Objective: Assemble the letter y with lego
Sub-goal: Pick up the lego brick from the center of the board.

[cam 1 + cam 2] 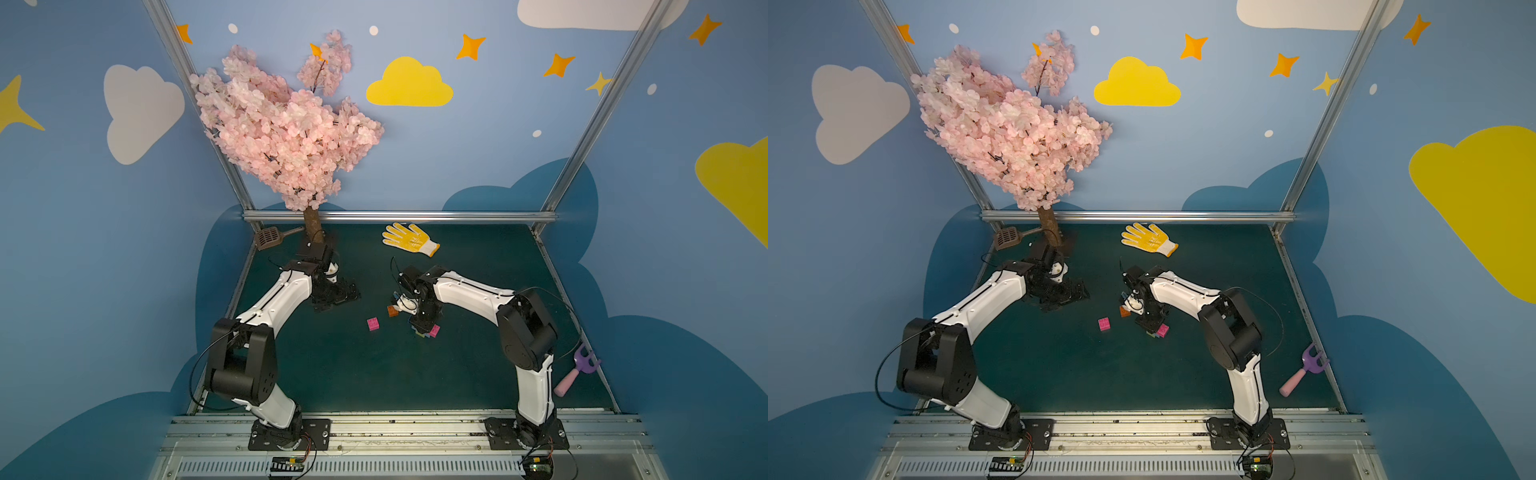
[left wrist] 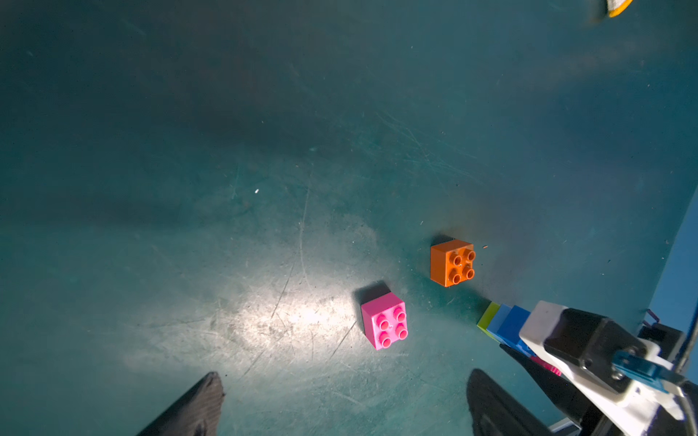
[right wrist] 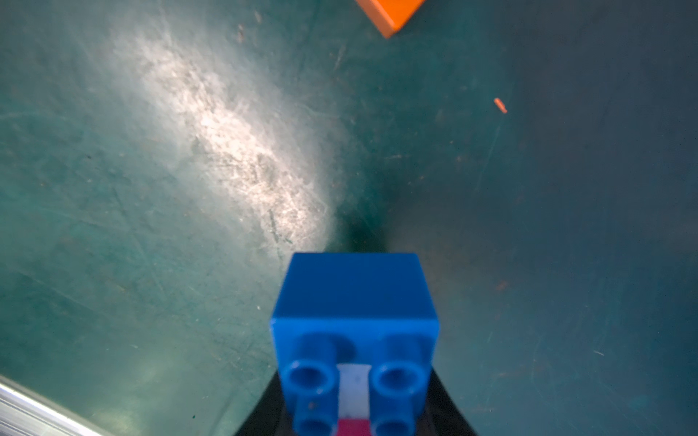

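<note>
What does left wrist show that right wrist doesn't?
Left wrist only: the loose pink brick, the lime green brick edge, studs of the orange brick. Right wrist only: studs of the blue brick, a metal rail. Both: orange brick (only a corner in right wrist), blue brick, green mat.

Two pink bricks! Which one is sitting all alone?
The pink brick standing free on the mat, studs up, near the orange brick. The other pink brick sits in the brick cluster that the right gripper clamps.
</note>
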Action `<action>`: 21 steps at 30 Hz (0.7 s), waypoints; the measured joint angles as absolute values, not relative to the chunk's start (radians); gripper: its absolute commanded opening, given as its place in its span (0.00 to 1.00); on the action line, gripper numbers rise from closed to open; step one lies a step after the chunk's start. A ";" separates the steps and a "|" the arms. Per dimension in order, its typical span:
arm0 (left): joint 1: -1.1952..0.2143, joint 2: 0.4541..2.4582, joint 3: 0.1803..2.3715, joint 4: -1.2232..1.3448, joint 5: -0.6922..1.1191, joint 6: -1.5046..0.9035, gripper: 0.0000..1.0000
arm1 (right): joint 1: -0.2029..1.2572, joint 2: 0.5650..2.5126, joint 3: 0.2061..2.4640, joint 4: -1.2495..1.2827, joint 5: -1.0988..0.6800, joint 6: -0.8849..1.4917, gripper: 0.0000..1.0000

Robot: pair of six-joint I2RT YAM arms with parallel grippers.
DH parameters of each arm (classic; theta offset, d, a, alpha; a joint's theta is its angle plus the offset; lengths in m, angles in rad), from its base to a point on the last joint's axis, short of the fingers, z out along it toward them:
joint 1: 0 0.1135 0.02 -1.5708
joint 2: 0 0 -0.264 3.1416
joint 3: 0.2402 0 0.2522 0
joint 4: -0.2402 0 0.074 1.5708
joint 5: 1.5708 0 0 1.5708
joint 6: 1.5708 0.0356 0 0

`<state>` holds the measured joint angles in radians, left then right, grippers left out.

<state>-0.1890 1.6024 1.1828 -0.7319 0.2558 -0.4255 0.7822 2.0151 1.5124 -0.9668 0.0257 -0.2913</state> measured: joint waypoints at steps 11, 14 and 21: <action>-0.357 1.662 1.251 -0.670 0.260 -0.498 0.99 | 0.736 1.981 1.513 -0.984 -0.002 -0.294 0.00; -0.395 1.724 1.293 -0.651 0.260 -0.510 0.97 | 0.702 1.939 1.512 -0.992 -0.026 -0.294 0.00; -0.461 1.844 1.354 -0.641 0.253 -0.537 0.91 | 0.603 1.793 1.486 -0.996 -0.067 -0.268 0.00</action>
<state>-0.4614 1.8442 1.3544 -0.6415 0.2531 -0.5365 0.6029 1.7931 1.4860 -0.9962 -0.0666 -0.2684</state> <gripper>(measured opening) 0.921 0.348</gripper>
